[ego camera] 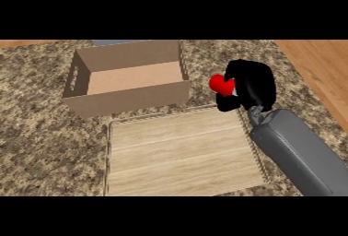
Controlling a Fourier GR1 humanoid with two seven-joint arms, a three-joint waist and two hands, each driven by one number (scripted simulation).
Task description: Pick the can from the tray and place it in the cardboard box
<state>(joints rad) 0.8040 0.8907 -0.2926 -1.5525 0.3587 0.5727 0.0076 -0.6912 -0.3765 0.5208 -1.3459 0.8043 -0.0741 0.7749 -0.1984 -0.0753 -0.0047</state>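
A red can [221, 84] is held in my right hand [250, 85], whose black fingers curl round it and hide most of it. The hand hangs above the counter just right of the open cardboard box [126, 97] and beyond the far right corner of the wooden tray [180, 152]. The box stands at the upper left, and nothing shows inside it. Nothing lies on the tray. My left hand does not show.
The speckled stone counter [41, 138] surrounds the box and tray. A wooden floor strip [319, 73] runs along the counter's right edge. My grey right forearm [299, 152] lies just to the right of the tray.
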